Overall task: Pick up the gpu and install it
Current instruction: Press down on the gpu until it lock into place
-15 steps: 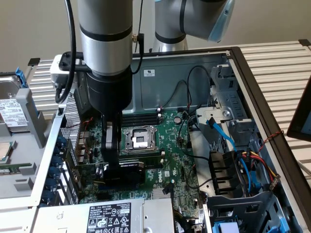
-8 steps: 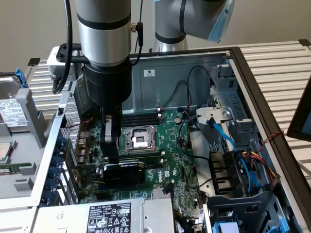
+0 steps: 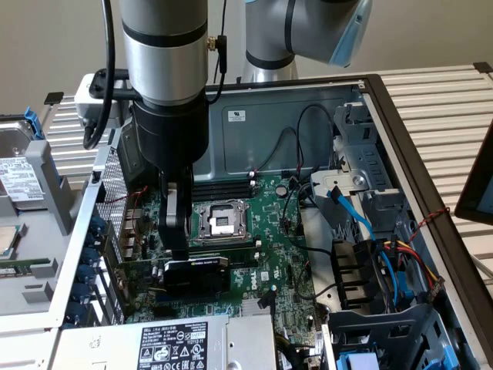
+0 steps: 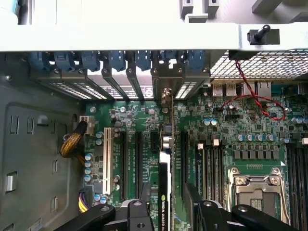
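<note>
GPU (image 3: 196, 275) stands on edge in a slot of the green motherboard (image 3: 262, 223) inside the open computer case (image 3: 385, 139), directly beneath the gripper (image 4: 166, 204), whose fingers (image 4: 192, 202) are spread on either side of it.

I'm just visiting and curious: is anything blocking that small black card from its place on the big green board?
Nothing visible does. The gpu already stands on edge in a slot of the motherboard, its bracket end toward the case's rear slots. The gripper straddles the card from above, jaws open.
</note>
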Controlling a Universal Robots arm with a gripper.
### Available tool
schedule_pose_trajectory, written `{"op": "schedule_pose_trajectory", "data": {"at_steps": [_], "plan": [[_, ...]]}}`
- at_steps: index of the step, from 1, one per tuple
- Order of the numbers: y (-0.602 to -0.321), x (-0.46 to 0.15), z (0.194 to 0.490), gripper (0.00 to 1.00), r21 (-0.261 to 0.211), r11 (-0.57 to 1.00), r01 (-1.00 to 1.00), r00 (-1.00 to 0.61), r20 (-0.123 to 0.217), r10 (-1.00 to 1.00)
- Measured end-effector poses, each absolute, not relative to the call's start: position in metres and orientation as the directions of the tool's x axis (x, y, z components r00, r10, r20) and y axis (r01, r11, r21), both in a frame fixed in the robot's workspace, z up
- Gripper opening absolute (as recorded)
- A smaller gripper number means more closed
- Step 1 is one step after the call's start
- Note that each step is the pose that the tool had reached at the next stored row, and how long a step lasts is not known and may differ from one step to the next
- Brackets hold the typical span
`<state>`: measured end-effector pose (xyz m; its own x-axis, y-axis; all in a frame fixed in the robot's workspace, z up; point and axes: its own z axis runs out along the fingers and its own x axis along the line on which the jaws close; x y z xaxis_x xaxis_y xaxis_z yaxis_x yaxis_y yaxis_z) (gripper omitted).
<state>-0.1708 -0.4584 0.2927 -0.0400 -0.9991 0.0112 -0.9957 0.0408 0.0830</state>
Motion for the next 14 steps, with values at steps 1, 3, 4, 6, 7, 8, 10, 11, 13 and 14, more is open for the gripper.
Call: {"op": "schedule_pose_trajectory", "data": {"at_steps": [1,3,4,6,7,8,10,11,13,14], "plan": [[-0.458,-0.171,0.293,0.41,0.083,0.040,-0.996,-0.039,0.011,-0.999],[-0.458,-0.172,0.293,0.41,0.083,0.039,-0.996,-0.038,0.011,-0.999],[-0.458,-0.173,0.293,0.41,0.083,0.038,-0.996,-0.037,0.011,-0.999],[-0.458,-0.175,0.293,0.41,0.082,0.037,-0.996,-0.036,0.011,-0.999],[-0.458,-0.178,0.293,0.41,0.081,0.037,-0.996,-0.036,0.011,-0.999],[-0.458,-0.181,0.292,0.38,0.079,0.037,-0.996,-0.036,0.011,-0.999],[-0.458,-0.187,0.292,0.32,0.072,0.037,-0.997,-0.036,0.011,-0.999],[-0.458,-0.190,0.291,0.26,0.066,0.037,-0.997,-0.036,0.011,-0.999],[-0.458,-0.194,0.290,0.20,0.052,0.037,-0.998,-0.036,0.010,-0.999],[-0.458,-0.196,0.289,0.14,0.043,0.037,-0.998,-0.036,0.010,-0.999]]}}
